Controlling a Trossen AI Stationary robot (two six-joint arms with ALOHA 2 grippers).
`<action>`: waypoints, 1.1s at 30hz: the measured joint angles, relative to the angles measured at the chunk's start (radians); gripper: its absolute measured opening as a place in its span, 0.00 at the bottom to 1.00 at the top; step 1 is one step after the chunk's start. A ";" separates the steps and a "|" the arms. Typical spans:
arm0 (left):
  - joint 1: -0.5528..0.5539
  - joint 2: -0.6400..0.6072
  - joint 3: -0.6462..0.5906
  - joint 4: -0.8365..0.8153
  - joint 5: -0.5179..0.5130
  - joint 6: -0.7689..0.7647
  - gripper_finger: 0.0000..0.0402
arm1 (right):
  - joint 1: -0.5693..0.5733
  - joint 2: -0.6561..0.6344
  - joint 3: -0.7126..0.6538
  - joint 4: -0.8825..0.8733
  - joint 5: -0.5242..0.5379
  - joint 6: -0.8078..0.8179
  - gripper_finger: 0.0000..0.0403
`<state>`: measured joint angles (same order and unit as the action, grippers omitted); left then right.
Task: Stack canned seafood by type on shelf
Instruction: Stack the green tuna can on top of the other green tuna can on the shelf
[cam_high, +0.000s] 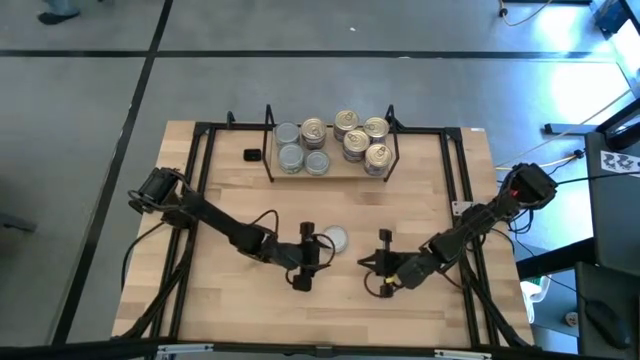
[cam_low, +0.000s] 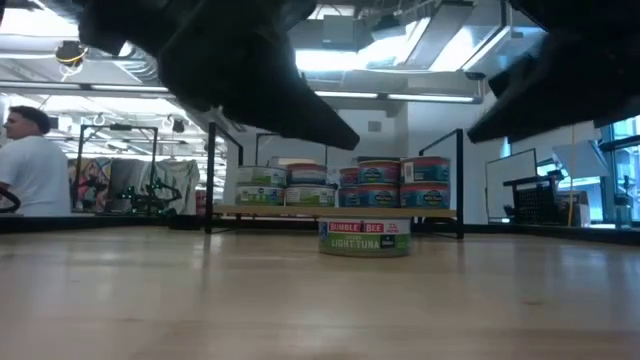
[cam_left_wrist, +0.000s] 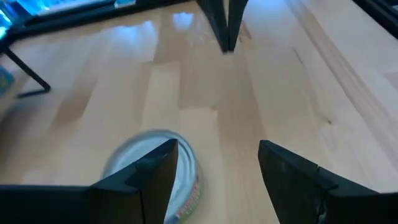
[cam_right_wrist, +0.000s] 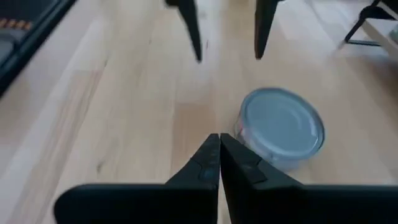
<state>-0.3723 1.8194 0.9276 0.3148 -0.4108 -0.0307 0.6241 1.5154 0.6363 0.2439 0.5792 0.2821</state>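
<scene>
From above: a lone tin (cam_high: 334, 238) with a plain silver lid lying on the table (cam_high: 240, 320), well apart from the shelf (cam_high: 330, 172), where other tins (cam_high: 345, 140) already sorted, silver lids to one side and gold lids (cam_high: 362, 138) to the other, some stacked. Left gripper (cam_high: 318, 250) just beside this lone tin, fingers partly open and holding nothing, probably lined up for taking it next. Right gripper (cam_high: 384, 262) lower on the table, near the tin but not touching, waiting out of the way. From table height: the tin (cam_low: 365, 238) standing upright in the middle, label reading light tuna, in front of the shelf (cam_low: 335, 211); dark arms above, too blurred for telling which is which; a person (cam_low: 32, 165) far behind in the room. From the left wrist: both fingers (cam_left_wrist: 146, 177) partly open and empty, the tin (cam_left_wrist: 158, 171) partly behind one finger, not yet between them, so some shifting sideways likely needed before closing. From the right wrist: fingers (cam_right_wrist: 211, 162) pressed together, gripping nothing; the tin (cam_right_wrist: 281, 124) just beyond them, and the left gripper's tips (cam_right_wrist: 227, 31) farther off.
</scene>
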 joint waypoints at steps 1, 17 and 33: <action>0.001 0.000 0.010 -0.009 -0.003 0.010 0.56 | -0.012 0.000 0.006 0.003 -0.007 0.003 0.04; 0.000 0.000 0.022 -0.033 -0.005 0.063 0.56 | -0.075 -0.001 0.015 0.106 -0.102 0.113 0.79; 0.139 0.042 0.022 0.005 0.173 0.115 0.47 | -0.075 0.012 0.016 0.102 -0.073 0.135 0.92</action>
<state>-0.2332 1.8610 0.9501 0.3195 -0.2374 0.0848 0.5488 1.5276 0.6521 0.3459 0.5066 0.4173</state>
